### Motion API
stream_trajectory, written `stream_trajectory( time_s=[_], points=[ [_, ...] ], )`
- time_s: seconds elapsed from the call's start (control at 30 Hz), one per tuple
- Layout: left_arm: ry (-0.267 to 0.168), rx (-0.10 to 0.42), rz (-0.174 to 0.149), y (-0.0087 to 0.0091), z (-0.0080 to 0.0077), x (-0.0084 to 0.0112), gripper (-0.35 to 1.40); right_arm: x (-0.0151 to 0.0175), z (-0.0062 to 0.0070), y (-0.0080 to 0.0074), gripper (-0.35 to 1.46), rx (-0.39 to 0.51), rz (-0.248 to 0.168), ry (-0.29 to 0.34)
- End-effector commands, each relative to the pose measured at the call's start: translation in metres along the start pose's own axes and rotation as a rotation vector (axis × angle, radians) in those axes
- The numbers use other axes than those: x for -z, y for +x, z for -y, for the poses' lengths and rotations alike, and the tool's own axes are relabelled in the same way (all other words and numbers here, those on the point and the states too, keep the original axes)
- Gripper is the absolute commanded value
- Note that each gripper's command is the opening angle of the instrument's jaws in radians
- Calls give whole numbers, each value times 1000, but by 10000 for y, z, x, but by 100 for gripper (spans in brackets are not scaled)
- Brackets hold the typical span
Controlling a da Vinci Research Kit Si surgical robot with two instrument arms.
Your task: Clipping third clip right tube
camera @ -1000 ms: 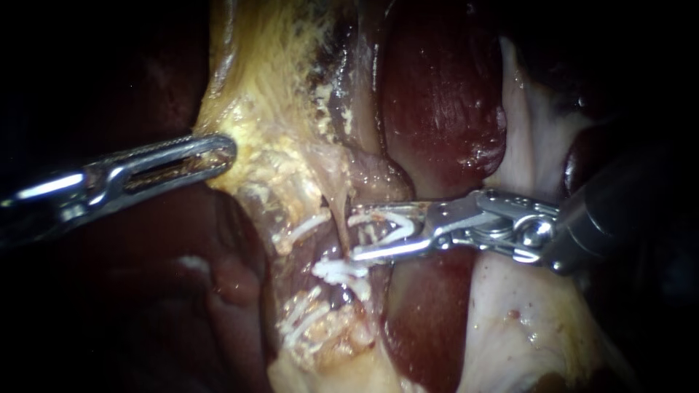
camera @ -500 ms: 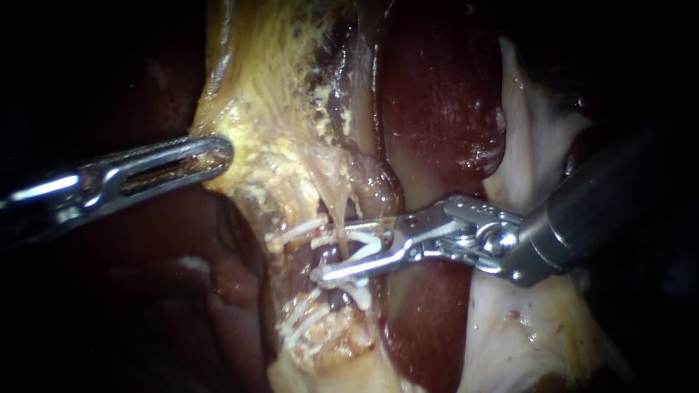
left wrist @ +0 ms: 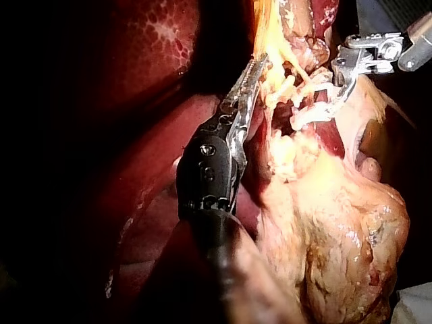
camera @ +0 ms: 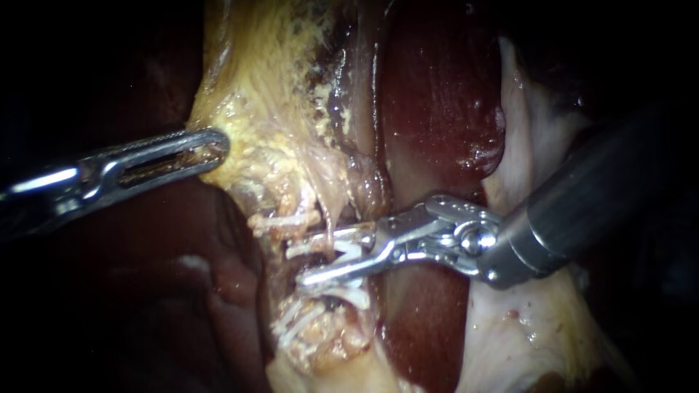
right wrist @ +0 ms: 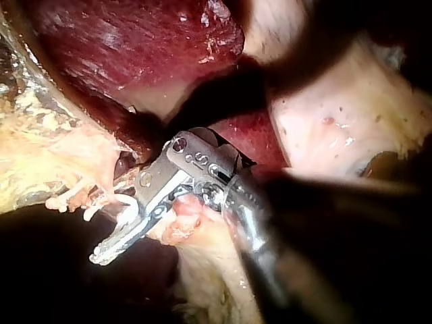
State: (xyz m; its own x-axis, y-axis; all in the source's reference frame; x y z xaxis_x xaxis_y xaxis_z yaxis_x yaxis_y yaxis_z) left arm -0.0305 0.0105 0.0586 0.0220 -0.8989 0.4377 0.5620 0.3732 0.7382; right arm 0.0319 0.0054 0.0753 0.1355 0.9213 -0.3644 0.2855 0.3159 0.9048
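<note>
My right instrument comes in from the right. Its jaws stand apart and carry a white clip. They straddle a thin pale tube that runs down from the yellowish gallbladder tissue. One white clip sits just above the jaws, and more white clips lie below them. My left instrument is shut on the edge of the yellow tissue and holds it to the left. In the left wrist view its jaws grip that tissue. The right wrist view shows the right instrument at the clipped strands.
Dark red liver lies behind and to the right of the tube. Pale fatty tissue sits under the shaft of the right instrument. More liver fills the lower left, and the left wrist view shows a bulky yellow tissue mass.
The right instrument has moved left and slightly down, so its clip-bearing jaws now reach across the tube. The left instrument has held its grip, with only a slight shift.
</note>
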Motion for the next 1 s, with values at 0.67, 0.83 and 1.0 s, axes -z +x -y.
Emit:
stream_trajectory(
  time_s=[0.67, 0.83, 1.0],
  points=[
    [-1, 0, 1, 0, 0, -1, -35, 11, -6, 15, 17, -124, -35, -38],
    [-1, 0, 1, 0, 0, -1, -35, 23, -10, 16, -35, -136, -50, -61],
    [-1, 0, 1, 0, 0, -2, -35, 28, -14, 13, -35, -151, -19, -119]
  ],
)
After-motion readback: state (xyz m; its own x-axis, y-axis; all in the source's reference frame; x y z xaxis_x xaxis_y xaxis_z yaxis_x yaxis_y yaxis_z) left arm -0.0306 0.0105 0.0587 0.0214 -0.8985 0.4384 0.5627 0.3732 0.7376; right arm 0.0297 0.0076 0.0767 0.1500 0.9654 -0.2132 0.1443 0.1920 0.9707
